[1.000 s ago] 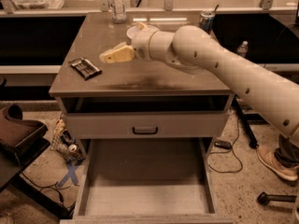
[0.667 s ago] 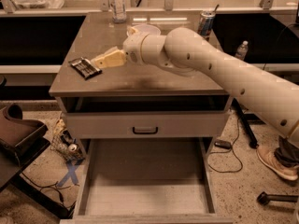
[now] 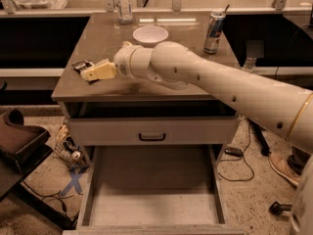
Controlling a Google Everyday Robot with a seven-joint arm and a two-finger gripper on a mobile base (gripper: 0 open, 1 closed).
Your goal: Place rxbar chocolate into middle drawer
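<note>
The rxbar chocolate point(image 3: 81, 65), a small dark wrapper with pale print, lies flat near the left edge of the cabinet top. My gripper point(image 3: 96, 72) reaches in from the right on the long white arm; it sits low over the bar's right end and hides part of it. The middle drawer point(image 3: 151, 202) is pulled out wide below, at the bottom of the view, and its pale floor is bare.
A white bowl point(image 3: 150, 34), a tall drink can point(image 3: 214, 32) and a clear bottle point(image 3: 122, 4) stand at the back of the top. A shut drawer front with a dark handle point(image 3: 151, 136) is above the open drawer. A dark seat point(image 3: 19, 138) and cables are on the left floor.
My gripper has moved left and down across the cabinet top, from beside the bar to over its right end. The bar has not moved.
</note>
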